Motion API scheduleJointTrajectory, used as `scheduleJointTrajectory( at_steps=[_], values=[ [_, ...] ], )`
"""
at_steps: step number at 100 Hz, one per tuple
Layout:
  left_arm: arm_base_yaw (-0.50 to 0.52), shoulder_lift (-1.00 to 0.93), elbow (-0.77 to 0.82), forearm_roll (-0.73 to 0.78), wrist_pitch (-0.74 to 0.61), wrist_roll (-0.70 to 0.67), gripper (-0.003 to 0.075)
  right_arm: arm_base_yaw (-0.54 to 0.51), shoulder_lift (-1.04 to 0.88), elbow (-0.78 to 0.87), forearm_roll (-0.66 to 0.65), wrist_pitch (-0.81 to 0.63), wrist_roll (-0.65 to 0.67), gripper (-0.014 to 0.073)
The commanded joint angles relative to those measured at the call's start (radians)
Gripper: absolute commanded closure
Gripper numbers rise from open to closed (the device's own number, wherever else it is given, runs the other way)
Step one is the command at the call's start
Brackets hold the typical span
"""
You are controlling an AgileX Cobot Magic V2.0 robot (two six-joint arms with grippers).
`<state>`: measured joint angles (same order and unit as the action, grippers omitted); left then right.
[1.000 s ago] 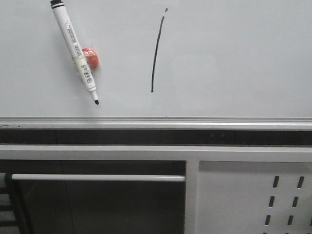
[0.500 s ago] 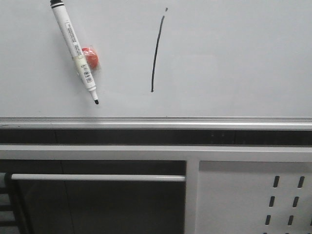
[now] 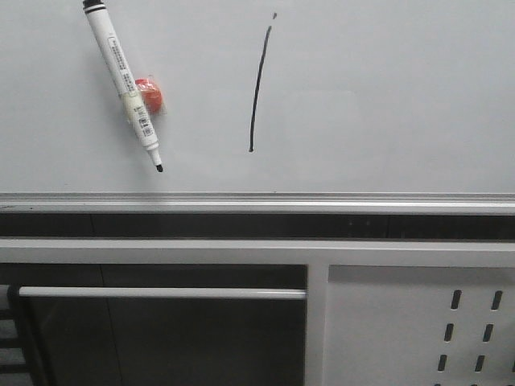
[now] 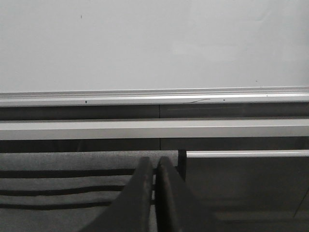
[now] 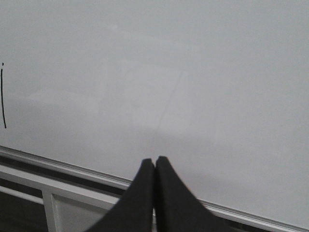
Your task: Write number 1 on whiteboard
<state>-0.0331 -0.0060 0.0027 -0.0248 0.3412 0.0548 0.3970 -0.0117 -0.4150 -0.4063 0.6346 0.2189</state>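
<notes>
Number 1 (image 3: pixel 257 88) is on the whiteboard (image 3: pixel 386 96): thin black near-vertical stroke, slight curve, small separate dot above its top end, upper middle of the front view. Looks like the writing is done; at most what's left is parking the arms.

Marker (image 3: pixel 123 83) lies tilted on the board left of the stroke, uncapped, tip down, not held by anything. Red round thing (image 3: pixel 150 96) sits just behind its barrel; likely a magnet, can't confirm.

Left gripper (image 4: pixel 154 166) fingers pressed together, empty, low by the silver rail (image 4: pixel 154 96). Right gripper (image 5: pixel 154 166) likewise closed on nothing, facing bare board.

No containers in view.
</notes>
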Motion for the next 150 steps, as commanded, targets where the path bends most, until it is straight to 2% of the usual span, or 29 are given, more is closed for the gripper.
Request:
scheduleJointTrajectory(
  at_steps=[1, 23, 33, 43, 62, 83, 101, 115, 130, 150],
  values=[
    [0.003, -0.026, 0.025, 0.002, -0.064, -0.010, 0.0738, -0.005, -0.013, -0.022, -0.027, -0.079, -0.001, 0.0644],
    [0.003, -0.026, 0.025, 0.002, -0.064, -0.010, 0.0738, -0.010, -0.016, 0.008, -0.027, -0.069, -0.001, 0.0644],
    [0.003, -0.026, 0.025, 0.002, -0.064, -0.010, 0.0738, -0.048, -0.016, 0.045, -0.009, -0.108, -0.001, 0.0644],
    [0.003, -0.026, 0.025, 0.002, -0.064, -0.010, 0.0738, -0.119, -0.016, 0.099, 0.024, -0.173, -0.001, 0.0644],
    [0.003, -0.026, 0.025, 0.002, -0.064, -0.010, 0.0738, -0.272, -0.016, 0.235, 0.142, -0.397, -0.001, 0.0644],
    [0.003, -0.026, 0.025, 0.002, -0.064, -0.010, 0.0738, -0.403, -0.016, 0.391, 0.278, -0.529, -0.003, 0.0644],
    [0.003, -0.026, 0.025, 0.002, -0.064, -0.010, 0.0738, -0.468, -0.016, 0.456, 0.318, -0.556, -0.022, 0.0644],
    [0.003, -0.026, 0.025, 0.002, -0.064, -0.010, 0.0738, -0.477, -0.016, 0.456, 0.318, -0.542, -0.125, 0.0644],
    [0.003, -0.026, 0.025, 0.002, -0.064, -0.010, 0.0738, -0.485, -0.016, 0.456, 0.380, -0.542, -0.268, 0.0644],
    [0.003, -0.026, 0.025, 0.002, -0.064, -0.010, 0.0738, -0.511, -0.016, 0.456, 0.406, -0.474, -0.313, 0.0644]
  ],
)
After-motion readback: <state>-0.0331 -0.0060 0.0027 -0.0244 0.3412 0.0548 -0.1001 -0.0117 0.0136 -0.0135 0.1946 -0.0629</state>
